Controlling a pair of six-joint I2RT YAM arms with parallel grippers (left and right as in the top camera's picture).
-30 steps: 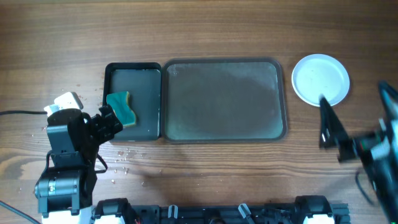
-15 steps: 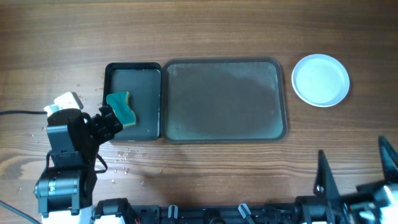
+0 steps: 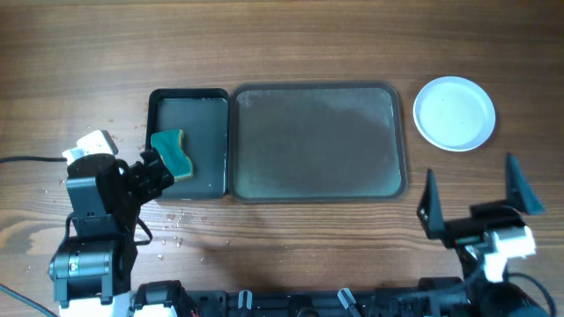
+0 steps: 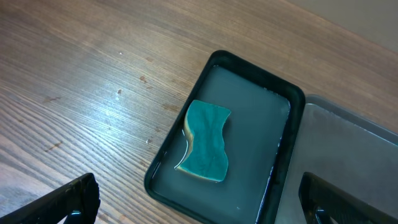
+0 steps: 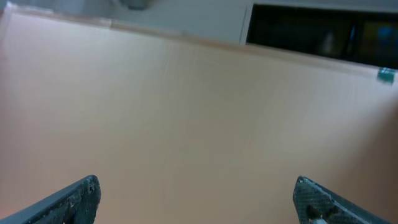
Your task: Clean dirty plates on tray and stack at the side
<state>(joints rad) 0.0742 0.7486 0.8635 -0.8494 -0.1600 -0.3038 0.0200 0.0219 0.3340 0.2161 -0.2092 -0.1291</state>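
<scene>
Left arm idle, right arm moving, jaws spread wide, nothing held.
The left gripper (image 3: 152, 173) has the teal sponge (image 3: 172, 151) just ahead of it in the small black tray (image 3: 207, 132). The grey tray (image 3: 317, 150) lies to its right, forward-left of the right gripper (image 3: 470, 172). The white plate (image 3: 454, 113) is on the tabletop (image 3: 282, 44) ahead of the right gripper, clear of its fingers. Can't tell the stack count from above.
</scene>
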